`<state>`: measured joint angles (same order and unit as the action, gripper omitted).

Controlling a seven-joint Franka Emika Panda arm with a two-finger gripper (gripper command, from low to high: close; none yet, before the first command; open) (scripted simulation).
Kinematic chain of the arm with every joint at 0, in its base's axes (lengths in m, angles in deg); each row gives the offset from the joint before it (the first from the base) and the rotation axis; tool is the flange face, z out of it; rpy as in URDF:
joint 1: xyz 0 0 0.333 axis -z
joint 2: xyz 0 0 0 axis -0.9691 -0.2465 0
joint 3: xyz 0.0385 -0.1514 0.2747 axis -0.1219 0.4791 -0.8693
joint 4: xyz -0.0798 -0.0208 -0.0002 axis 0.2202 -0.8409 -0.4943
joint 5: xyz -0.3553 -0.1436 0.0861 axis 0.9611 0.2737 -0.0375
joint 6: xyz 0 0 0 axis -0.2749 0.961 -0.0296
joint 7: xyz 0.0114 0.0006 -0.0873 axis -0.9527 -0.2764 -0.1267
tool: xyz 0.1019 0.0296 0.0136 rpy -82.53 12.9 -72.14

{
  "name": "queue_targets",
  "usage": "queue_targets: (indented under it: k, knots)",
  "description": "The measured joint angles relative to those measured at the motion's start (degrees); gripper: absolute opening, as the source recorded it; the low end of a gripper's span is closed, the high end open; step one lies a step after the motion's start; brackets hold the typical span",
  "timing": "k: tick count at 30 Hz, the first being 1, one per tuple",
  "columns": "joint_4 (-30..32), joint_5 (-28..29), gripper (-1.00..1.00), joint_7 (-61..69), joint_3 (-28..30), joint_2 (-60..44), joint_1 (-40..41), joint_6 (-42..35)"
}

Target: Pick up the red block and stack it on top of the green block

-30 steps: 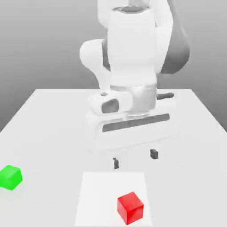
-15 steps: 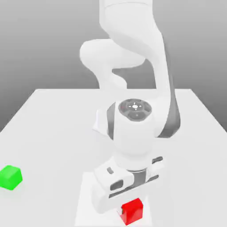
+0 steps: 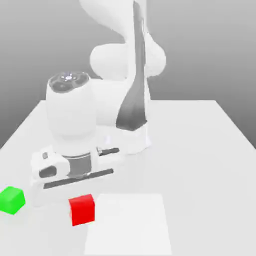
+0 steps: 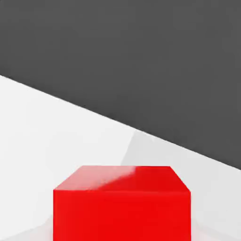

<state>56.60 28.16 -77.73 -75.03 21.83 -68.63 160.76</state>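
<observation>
Nearest you, the red block [image 3: 82, 209] hangs under the hand [image 3: 80, 196], at the edge of the pale square patch [image 3: 129, 224] on the worktop [image 3: 200, 150]. The hand is closed tight on it; its flat faces sit square in the grip, so you can judge it secure for carrying. To the exterior view's left, near but apart, the green block [image 3: 11, 200] rests alone on the worktop, its top bare for stacking. Behind, the white arm [image 3: 120, 95] leans toward that side, likely lining up the drop.
</observation>
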Motion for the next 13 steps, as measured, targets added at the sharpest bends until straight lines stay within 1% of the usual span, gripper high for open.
queue_targets:
  k: [4,5,7,9,10,13]
  knots:
    - [0.01,-0.92,-1.00,9.89,6.28,1.49,8.49,-1.66]
    - [-0.40,-2.12,-1.00,13.23,7.51,0.65,10.89,-1.36]
    - [-0.90,-5.23,-1.00,17.35,7.21,-2.51,13.33,1.03]
    - [-1.23,-8.39,-1.00,20.09,5.05,-6.34,15.60,4.26]
    - [-1.35,-9.87,1.00,21.24,4.36,-7.93,16.15,5.54]
    - [-1.35,-9.87,1.00,21.24,4.36,-7.93,16.15,5.54]
